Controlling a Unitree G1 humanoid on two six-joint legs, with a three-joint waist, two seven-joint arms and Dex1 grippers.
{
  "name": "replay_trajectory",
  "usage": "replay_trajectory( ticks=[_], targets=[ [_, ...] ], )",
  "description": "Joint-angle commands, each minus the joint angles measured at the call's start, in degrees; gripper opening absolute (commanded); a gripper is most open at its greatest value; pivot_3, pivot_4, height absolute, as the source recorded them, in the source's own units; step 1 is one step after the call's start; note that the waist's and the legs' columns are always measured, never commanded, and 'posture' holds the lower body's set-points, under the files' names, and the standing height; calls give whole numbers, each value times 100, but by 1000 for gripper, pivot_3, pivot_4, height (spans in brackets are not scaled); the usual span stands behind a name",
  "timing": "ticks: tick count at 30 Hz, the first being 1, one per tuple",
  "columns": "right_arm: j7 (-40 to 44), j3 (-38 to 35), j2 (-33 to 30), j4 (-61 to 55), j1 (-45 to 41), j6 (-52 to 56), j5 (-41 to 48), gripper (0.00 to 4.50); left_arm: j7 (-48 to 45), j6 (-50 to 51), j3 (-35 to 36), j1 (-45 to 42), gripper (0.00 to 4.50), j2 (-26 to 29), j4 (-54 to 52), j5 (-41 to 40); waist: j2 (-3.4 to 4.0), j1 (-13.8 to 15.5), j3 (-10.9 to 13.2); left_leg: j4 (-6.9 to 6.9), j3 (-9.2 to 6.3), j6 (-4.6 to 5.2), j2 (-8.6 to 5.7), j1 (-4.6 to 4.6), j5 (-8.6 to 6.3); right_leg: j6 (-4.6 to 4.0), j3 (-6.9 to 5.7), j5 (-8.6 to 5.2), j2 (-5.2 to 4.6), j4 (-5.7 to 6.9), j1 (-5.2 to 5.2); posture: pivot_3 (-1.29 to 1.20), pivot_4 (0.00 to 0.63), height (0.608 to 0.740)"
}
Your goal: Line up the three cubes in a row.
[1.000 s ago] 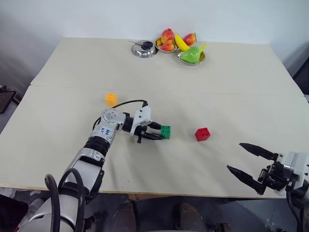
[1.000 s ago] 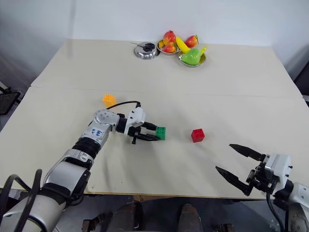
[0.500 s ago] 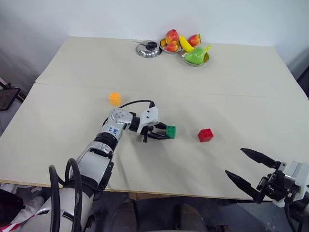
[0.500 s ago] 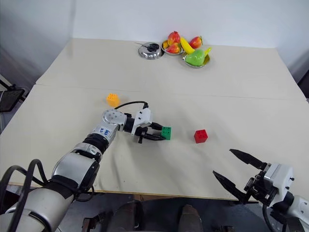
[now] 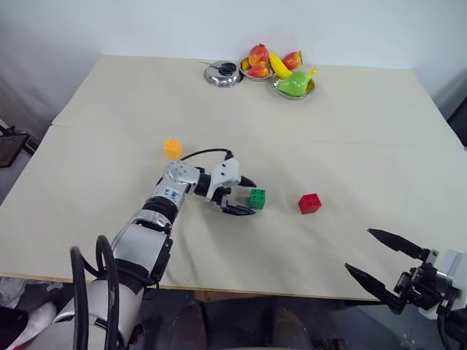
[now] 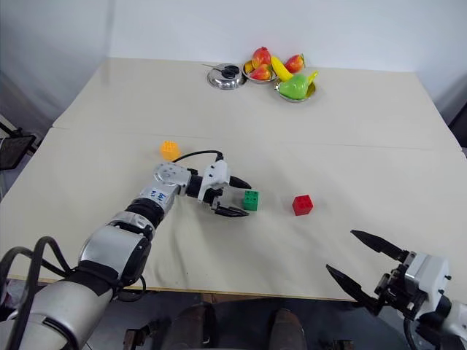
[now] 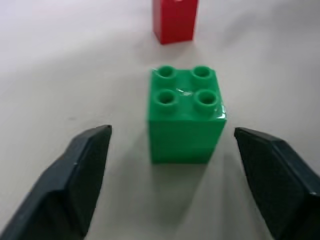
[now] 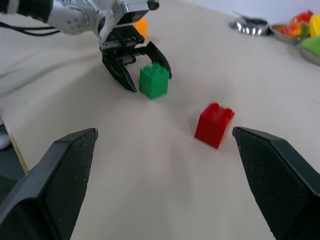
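A: The green cube [image 5: 257, 198] sits near the middle of the table [image 5: 109, 109], studs up, free between the left gripper [image 5: 241, 197] fingers, which stand apart on either side without touching it.

B: And the other two?

A: The red cube [image 5: 309, 203] is at three o'clock from the green, a short gap between them. The orange-yellow cube [image 5: 172, 149] lies at about ten o'clock, farther off and out of their line.

B: How would they handle?

A: Hard, light plastic, I'd judge; smooth flat sides that could slip or skate if nudged. Take hold across two opposite side faces, low down, below the studs.

B: Counts?

A: Three cubes, one of each colour. At twelve o'clock, far back, probably three metal bowls [image 5: 219, 74], though the fruit [image 5: 290, 80] hides two of them; several fruit pieces, too clustered to count surely.

B: The right gripper [image 5: 385, 262]?

A: At the near edge, five o'clock from the red cube, fingers spread wide, holding nothing.
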Motion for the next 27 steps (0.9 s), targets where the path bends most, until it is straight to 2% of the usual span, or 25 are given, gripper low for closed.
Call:
replay_trajectory(
  ticks=[1,4,5,7,11,15,19,23,27],
  targets=[
    [23,143,-161,67,-388,135,140,4500,-489,-211,404,385,4010,427,-798,-544,2,-35,0,-1,0,0,0,2,0,-1,0,-1,0,2,0,0,150,740],
    [112,343,-263,270,-866,284,170,4500,-639,-43,712,1129,4010,899,-2011,-1012,6,-63,3,-4,1,-1,3,5,0,-2,0,-1,2,7,0,0,150,740],
    [156,420,-300,363,-1049,335,177,4500,-584,227,851,1471,4180,1089,-2563,-1197,8,-88,3,-3,0,-1,4,3,0,-3,0,-2,2,9,0,0,150,740],
    [183,589,-366,591,-1499,492,199,4500,-75,738,1316,2324,4482,1482,-3745,-1515,9,-103,5,-2,1,-1,6,4,0,-3,3,-2,2,16,0,0,150,740],
    [239,921,-347,978,-2390,588,150,4500,1408,1348,2469,4032,4482,1895,-5473,-1789,12,-184,8,-2,2,1,9,7,0,-2,7,-1,3,33,2,0,150,740],
    [370,1232,-293,1119,-2909,730,182,4500,2726,1688,3655,5410,4482,1715,-6160,-2056,13,-103,9,11,-2,2,10,7,-4,-2,7,-1,3,22,4,0,150,740],
    [508,1415,-260,1208,-3173,730,158,4500,3394,1942,4261,6691,4482,1359,-6806,-2260,12,-104,9,13,-1,1,12,7,-10,-3,6,-1,3,17,5,0,150,740],
    [532,1428,-245,1215,-3268,730,159,4500,3817,2212,4424,7311,4482,1015,-7332,-2541,11,-32,8,17,0,0,15,7,-12,-4,6,-2,3,16,5,0,150,740],
    [526,1415,-271,1210,-3226,791,160,4500,3957,2651,3977,7067,4482,1053,-7627,-2665,10,10,7,19,-1,5,13,7,-15,-8,5,1,3,15,6,0,150,740]
  ],
)
